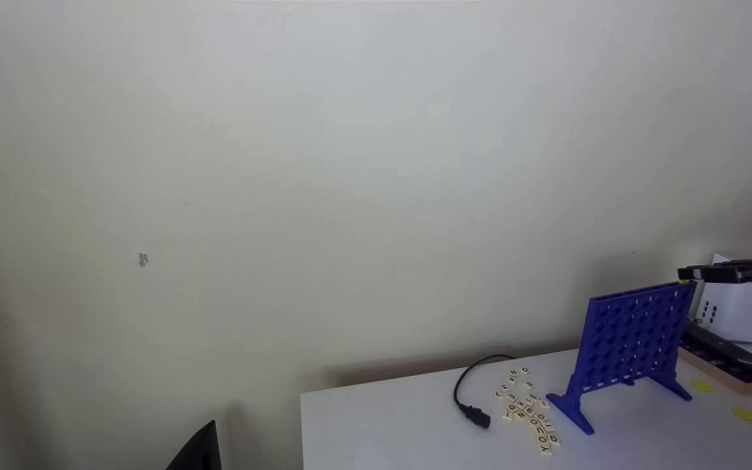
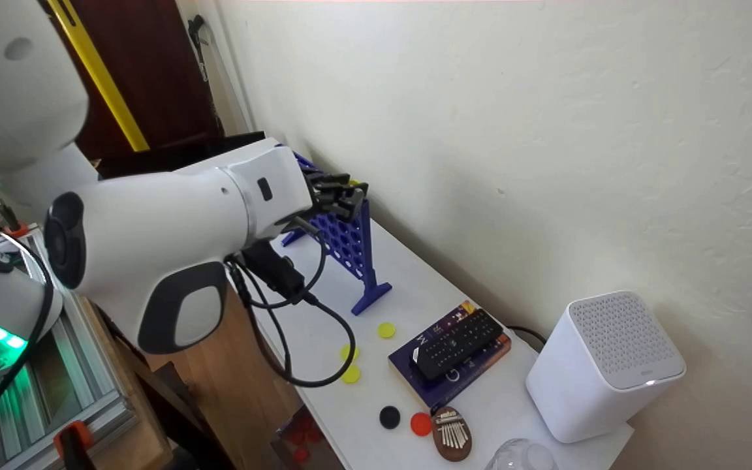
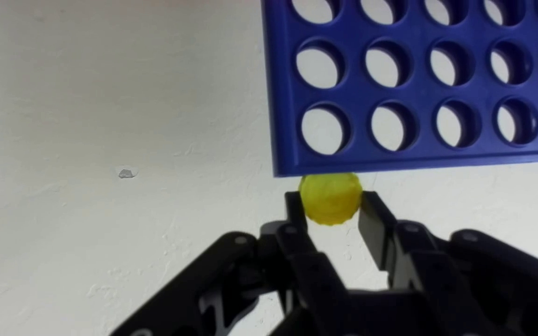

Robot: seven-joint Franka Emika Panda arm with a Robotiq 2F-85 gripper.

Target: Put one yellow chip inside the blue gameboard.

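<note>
My end effector (image 3: 333, 205) grips the chip (image 3: 329, 199) by its two side edges, at the top rim of the board (image 3: 423, 95), over its end column. In the wrist view, a part of the chip is hidden by this rim — I cannot tell whether it sits in the slot or only behind the board. If it is misaligned when I release, it may fall to the desk (image 1: 408, 424). If I push down while it is tilted, it could jam — or the push could tip the board.
</note>
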